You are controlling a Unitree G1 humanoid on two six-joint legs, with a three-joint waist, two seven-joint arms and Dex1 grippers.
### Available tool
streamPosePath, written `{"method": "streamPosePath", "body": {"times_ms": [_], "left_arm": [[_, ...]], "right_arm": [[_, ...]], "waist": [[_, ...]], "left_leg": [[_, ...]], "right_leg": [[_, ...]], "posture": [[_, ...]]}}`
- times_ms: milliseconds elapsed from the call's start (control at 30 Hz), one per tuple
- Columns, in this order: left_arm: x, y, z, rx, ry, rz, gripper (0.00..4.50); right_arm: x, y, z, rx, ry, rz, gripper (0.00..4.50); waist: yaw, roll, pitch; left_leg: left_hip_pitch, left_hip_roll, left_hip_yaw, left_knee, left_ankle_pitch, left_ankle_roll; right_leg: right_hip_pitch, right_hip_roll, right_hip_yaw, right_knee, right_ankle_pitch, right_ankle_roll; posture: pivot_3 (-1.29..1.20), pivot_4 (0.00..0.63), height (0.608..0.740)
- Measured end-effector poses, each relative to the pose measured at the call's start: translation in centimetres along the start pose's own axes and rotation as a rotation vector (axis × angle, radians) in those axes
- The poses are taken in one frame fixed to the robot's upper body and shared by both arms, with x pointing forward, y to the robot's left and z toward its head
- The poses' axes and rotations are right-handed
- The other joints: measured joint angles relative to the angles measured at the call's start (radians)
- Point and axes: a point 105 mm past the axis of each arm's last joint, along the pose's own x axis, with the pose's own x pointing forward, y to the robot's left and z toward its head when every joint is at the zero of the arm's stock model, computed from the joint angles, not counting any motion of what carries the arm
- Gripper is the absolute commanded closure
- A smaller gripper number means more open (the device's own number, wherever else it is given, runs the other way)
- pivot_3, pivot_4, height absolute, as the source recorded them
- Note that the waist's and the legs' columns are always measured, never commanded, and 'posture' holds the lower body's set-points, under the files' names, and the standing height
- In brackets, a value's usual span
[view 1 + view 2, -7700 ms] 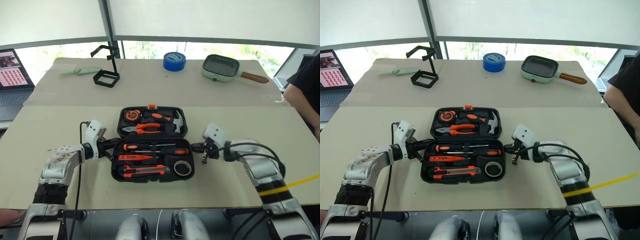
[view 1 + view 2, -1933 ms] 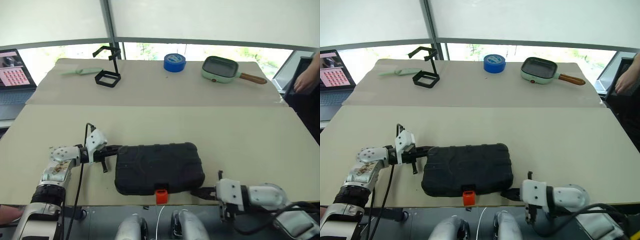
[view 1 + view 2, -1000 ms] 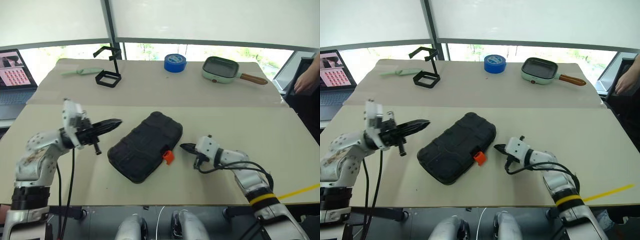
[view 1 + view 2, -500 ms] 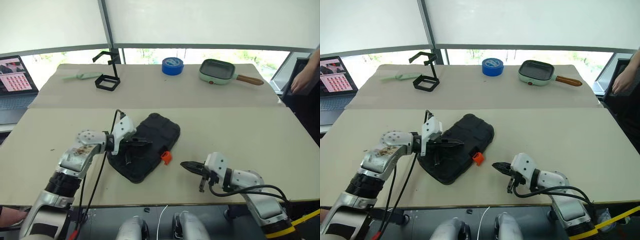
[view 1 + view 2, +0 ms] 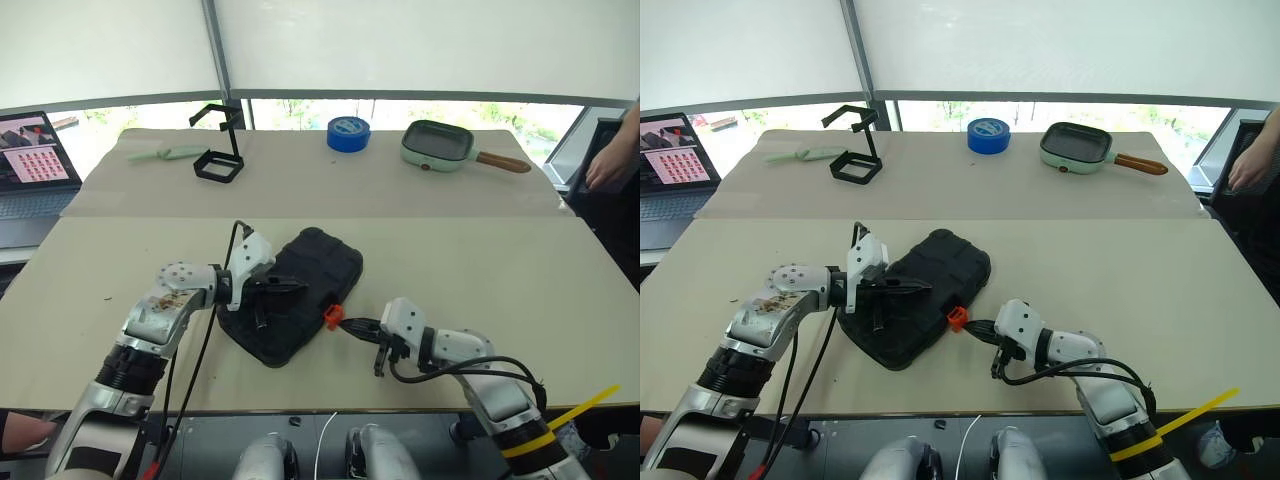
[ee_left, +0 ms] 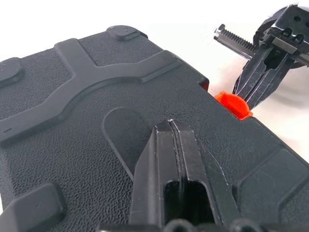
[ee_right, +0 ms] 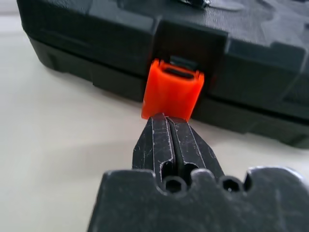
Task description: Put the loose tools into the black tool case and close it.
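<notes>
The black tool case (image 5: 300,290) lies shut and askew on the near table, its orange latch (image 5: 333,317) sticking out toward my right arm. The loose tools are hidden. My left gripper (image 5: 303,288) is shut, and its tips rest on the case's lid (image 6: 87,96). My right gripper (image 5: 346,323) is shut too, its tip against the lower edge of the orange latch (image 7: 173,93). In the left wrist view, the right gripper (image 6: 260,77) stands just behind the latch (image 6: 233,104).
On the far table stand a blue tape roll (image 5: 348,133), a pale green pan (image 5: 440,142), a black open stand (image 5: 218,160) and a pale green handled tool (image 5: 165,153). A laptop (image 5: 30,160) is at far left. A person's hand (image 5: 612,165) shows at right.
My right gripper has moved left up to the orange latch. Over the last second my left gripper came down onto the lid, and it has stayed there for the last half second.
</notes>
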Motion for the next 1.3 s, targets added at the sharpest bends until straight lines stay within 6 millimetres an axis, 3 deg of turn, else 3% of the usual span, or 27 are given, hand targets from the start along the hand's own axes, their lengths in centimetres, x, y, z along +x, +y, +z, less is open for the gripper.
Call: {"method": "streamPosePath", "body": {"times_ms": [867,1100,1300], "left_arm": [[-0.6,0.1,-0.2,-0.007,-0.006,0.034,4.49],[-0.7,0.1,-0.3,-0.01,-0.006,0.039,4.49],[-1.0,0.2,-0.7,-0.02,-0.003,0.056,4.49]], "right_arm": [[3.0,-0.4,-0.3,0.048,-0.001,0.028,4.5],[2.2,-0.4,-0.1,0.117,-0.045,0.021,4.5],[1.0,-1.2,2.0,0.095,-0.09,0.013,4.5]], "waist": [[-0.006,0.001,0.0],[-0.006,0.002,0.001],[-0.012,0.003,0.0]], "left_leg": [[0.0,0.001,0.0,-0.004,0.0,-0.003],[0.001,0.001,0.0,-0.008,0.002,-0.006],[0.003,0.001,0.0,-0.012,-0.001,-0.012]], "right_leg": [[-0.001,-0.003,0.0,-0.001,0.0,-0.001],[-0.002,-0.003,0.0,-0.002,-0.001,-0.001],[-0.002,-0.002,0.001,-0.003,-0.001,-0.001]], "posture": [[0.0,0.15,0.74],[0.0,0.15,0.74],[0.0,0.15,0.74]]}}
